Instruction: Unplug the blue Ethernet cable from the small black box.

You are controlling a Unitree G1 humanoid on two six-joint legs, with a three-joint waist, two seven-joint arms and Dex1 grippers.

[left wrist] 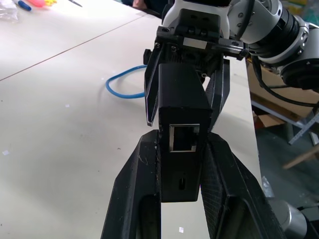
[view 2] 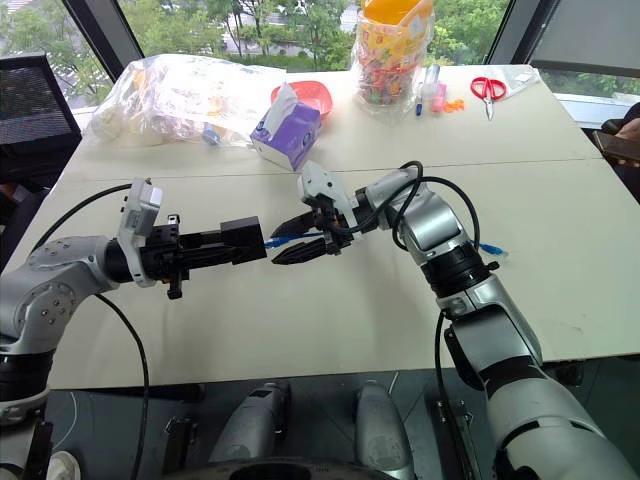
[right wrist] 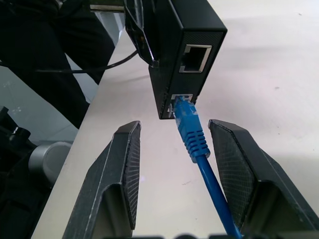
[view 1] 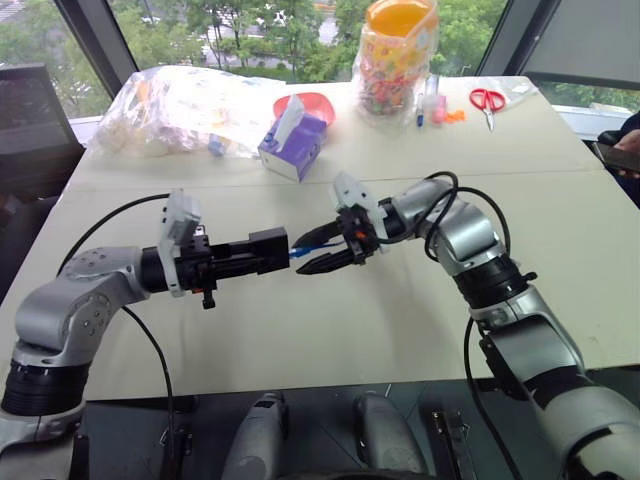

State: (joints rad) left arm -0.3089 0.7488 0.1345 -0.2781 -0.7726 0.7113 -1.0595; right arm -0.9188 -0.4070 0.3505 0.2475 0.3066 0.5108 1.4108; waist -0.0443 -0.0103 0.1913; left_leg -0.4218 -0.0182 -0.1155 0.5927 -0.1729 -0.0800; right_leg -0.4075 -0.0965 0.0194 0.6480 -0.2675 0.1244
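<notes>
My left gripper is shut on the small black box and holds it level above the white table. The blue Ethernet cable is plugged into the lower port of the box; the port above it is empty. My right gripper faces the box from the right. It stands open, with one finger on each side of the blue plug and a gap on both sides. Behind the gripper, the rest of the cable curls on the table.
At the back of the table are a purple tissue box, a red bowl, a clear plastic bag, a jar of sweets and red scissors. A person's hand shows at the right edge.
</notes>
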